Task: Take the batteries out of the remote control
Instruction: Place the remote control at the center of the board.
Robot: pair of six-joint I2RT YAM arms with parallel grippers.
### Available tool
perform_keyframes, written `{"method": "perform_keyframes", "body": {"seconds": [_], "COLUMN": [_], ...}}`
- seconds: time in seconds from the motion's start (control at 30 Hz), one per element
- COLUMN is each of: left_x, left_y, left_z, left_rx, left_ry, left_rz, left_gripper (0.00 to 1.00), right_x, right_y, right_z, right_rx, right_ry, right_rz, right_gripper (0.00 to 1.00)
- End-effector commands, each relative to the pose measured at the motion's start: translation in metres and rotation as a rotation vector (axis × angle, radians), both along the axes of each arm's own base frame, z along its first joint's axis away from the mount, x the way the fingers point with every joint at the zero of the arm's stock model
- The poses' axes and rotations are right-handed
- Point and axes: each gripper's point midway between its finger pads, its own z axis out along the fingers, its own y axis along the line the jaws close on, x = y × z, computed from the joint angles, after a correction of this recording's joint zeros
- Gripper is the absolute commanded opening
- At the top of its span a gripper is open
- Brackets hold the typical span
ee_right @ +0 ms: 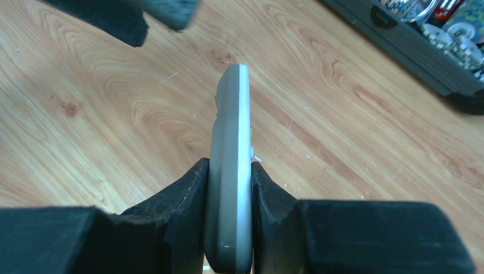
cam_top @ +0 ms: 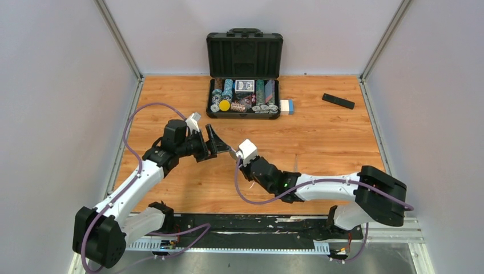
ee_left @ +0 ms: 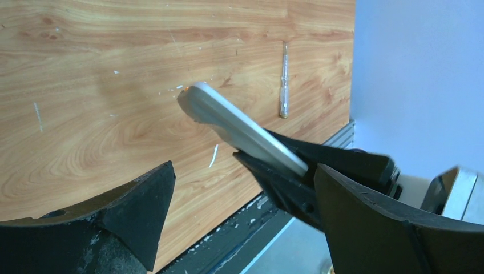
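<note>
My right gripper (ee_right: 229, 200) is shut on a slim grey remote control (ee_right: 231, 148), holding it edge-up above the wooden table (cam_top: 319, 142). In the top view the right gripper (cam_top: 238, 158) is at the table's middle. My left gripper (cam_top: 220, 145) is open right in front of it. In the left wrist view the remote (ee_left: 240, 128) sticks out of the right gripper's black fingers (ee_left: 297, 188), between and beyond my open left gripper (ee_left: 244, 171), which does not touch it. No batteries show in any view.
An open black case (cam_top: 244, 74) of poker chips and cards stands at the back centre, with a small white and blue box (cam_top: 286, 106) beside it. A black remote (cam_top: 338, 101) lies at the back right. A thin pale stick (ee_left: 283, 80) lies on the table.
</note>
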Motion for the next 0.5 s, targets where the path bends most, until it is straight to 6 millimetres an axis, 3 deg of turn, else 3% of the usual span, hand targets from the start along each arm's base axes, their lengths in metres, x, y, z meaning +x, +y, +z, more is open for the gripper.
{"method": "perform_keyframes", "body": {"seconds": [0.0, 0.27, 0.47], "left_x": [0.008, 0.010, 0.015], "left_y": [0.004, 0.006, 0.009], "left_z": [0.012, 0.005, 0.018], "left_rx": [0.029, 0.049, 0.055], "left_ry": [-0.091, -0.121, -0.228], "left_rz": [-0.003, -0.003, -0.006], "left_gripper": [1.00, 1.00, 1.00], "right_x": [0.002, 0.013, 0.023], "right_y": [-0.005, -0.029, -0.052], "right_z": [0.021, 0.043, 0.066], "right_rx": [0.194, 0.460, 0.618], "right_ry": [0.141, 0.378, 0.513], "right_rz": [0.008, 0.057, 0.086], "right_gripper": [0.00, 0.00, 0.00]}}
